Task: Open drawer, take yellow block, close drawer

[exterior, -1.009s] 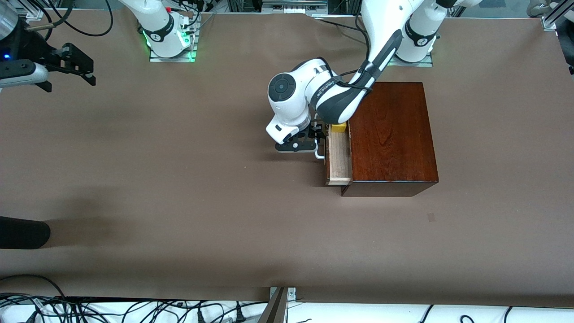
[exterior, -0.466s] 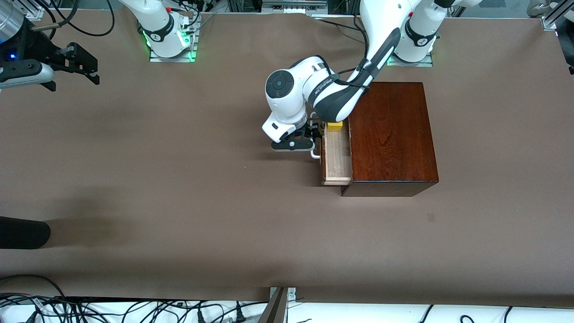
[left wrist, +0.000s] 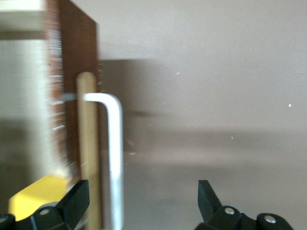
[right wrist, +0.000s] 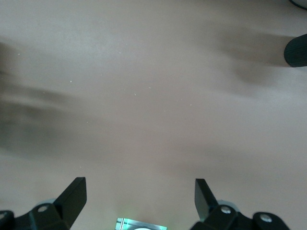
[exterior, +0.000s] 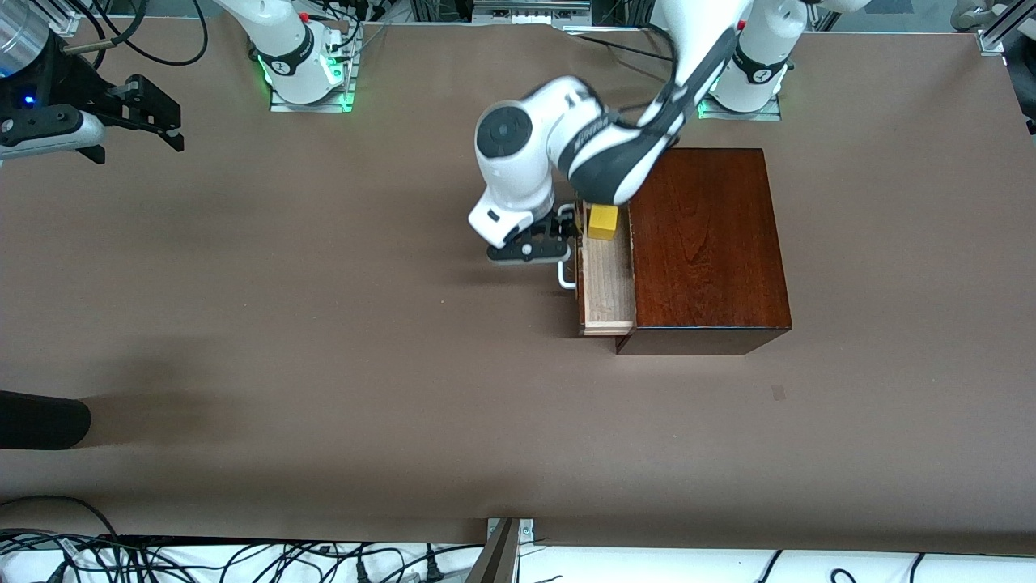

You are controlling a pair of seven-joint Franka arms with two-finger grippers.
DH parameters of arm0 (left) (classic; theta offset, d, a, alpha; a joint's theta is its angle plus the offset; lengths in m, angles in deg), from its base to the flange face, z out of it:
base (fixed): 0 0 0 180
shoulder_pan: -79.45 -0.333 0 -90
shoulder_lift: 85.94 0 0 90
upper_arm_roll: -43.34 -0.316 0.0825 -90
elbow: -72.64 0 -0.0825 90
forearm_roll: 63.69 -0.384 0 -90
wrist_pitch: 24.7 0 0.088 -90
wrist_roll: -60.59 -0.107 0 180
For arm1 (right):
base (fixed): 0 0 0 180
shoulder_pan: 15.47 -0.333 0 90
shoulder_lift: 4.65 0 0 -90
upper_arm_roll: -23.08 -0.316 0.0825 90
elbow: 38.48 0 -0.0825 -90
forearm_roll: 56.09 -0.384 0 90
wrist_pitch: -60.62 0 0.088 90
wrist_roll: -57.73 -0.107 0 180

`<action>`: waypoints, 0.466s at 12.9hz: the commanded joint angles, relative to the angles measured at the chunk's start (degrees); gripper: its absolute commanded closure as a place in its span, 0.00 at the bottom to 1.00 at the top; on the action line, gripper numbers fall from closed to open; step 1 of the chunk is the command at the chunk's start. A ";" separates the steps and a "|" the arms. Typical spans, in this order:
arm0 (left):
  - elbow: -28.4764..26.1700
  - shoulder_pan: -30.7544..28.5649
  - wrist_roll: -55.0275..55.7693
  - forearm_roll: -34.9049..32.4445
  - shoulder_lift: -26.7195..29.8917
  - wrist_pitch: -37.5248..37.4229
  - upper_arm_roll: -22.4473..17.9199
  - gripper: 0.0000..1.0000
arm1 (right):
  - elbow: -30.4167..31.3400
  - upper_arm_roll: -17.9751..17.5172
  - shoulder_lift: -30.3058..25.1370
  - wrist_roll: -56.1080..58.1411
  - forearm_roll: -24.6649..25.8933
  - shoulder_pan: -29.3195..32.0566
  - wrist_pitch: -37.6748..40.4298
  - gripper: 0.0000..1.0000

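Note:
The mahogany box [exterior: 704, 243] stands near the left arm's base. Its drawer [exterior: 609, 283] is pulled partly out toward the right arm's end, showing pale wood. The yellow block [exterior: 604, 222] lies in the drawer at the end farther from the front camera; it also shows in the left wrist view [left wrist: 36, 197]. My left gripper [exterior: 557, 235] is open over the white handle [exterior: 566, 278]. In the left wrist view the handle bar [left wrist: 113, 153] runs between the spread fingers of the left gripper [left wrist: 141, 199], close to one finger [left wrist: 76, 201]. My right gripper [exterior: 154, 113] waits open and empty above the table at the right arm's end, and it shows again in its own wrist view [right wrist: 139, 196].
A black rounded object [exterior: 40, 419] lies at the table's edge at the right arm's end, nearer to the front camera; it also shows in the right wrist view [right wrist: 296, 50]. The brown table [exterior: 324, 324] spreads wide in front of the drawer.
The drawer has slid a little farther out toward the right arm's end. My left hand has turned and shifted, and the yellow block shows more fully. The right gripper drifted slightly.

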 commanded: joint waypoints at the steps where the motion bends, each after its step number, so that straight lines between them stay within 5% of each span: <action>1: -0.25 -0.07 -2.41 0.80 2.71 -4.78 -0.30 0.00 | -0.98 -1.91 -0.18 -0.20 1.44 0.12 1.16 0.00; 6: -0.16 -9.01 -14.44 1.33 9.29 -12.34 0.14 0.00 | -1.06 -5.79 0.08 -0.11 2.15 0.12 1.34 0.00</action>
